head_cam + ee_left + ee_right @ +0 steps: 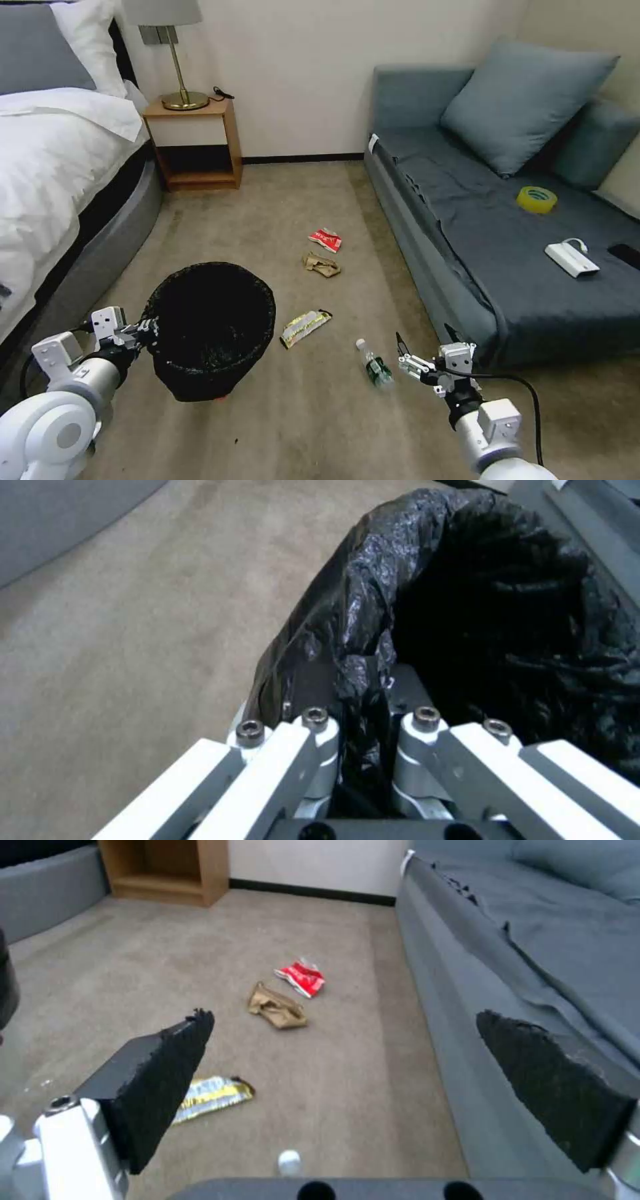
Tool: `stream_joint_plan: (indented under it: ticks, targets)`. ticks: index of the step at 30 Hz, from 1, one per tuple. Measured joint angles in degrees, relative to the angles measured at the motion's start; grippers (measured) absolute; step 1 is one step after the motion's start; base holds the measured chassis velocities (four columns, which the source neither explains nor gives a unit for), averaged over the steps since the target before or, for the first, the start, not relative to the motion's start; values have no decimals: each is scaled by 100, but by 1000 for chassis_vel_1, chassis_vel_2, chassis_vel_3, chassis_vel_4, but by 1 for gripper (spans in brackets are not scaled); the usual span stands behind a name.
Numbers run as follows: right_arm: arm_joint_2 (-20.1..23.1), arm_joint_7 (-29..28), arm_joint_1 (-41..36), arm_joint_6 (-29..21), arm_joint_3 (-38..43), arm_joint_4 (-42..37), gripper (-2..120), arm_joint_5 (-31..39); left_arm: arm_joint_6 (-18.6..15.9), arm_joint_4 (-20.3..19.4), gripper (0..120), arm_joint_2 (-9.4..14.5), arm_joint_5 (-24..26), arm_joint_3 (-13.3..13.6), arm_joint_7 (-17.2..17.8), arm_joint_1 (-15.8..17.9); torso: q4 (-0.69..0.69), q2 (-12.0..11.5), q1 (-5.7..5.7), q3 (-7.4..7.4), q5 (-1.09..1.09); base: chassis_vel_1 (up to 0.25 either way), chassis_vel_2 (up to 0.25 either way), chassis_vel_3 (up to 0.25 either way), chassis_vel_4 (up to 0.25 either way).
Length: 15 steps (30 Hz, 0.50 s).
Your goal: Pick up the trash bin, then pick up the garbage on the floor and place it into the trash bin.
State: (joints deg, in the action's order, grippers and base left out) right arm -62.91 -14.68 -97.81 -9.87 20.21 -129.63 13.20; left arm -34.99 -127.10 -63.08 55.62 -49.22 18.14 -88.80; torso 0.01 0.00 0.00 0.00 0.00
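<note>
My left tool (150, 328) pinches the bin's (212, 327) thin rim at lower left, while my right tool (421, 360) hangs spread beside the light, slippery bottle (375, 364) at lower centre, best gripped across its body.

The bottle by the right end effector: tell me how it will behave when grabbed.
The bottle lies on its side on the carpet, so a nudge may roll it. It is clear plastic and looks nearly empty, so probably light and squashy. The right end effector is open beside it.
</note>
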Motion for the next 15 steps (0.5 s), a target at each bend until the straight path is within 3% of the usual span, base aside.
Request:
stream_joint_plan:
  ticks: [7,15]
  targets:
    - [248,-63,346,242,-288,349,100,46,30,15,6,30,-112,45,-83,9,-1,0,1,1,-2,-122,142,126,-138]
    - [1141,-197,1387,356,-1041,1540,100,690,88,206,6,216,-304,251,-168,259,-1,0,0,0,0,-11,21,13,-12]
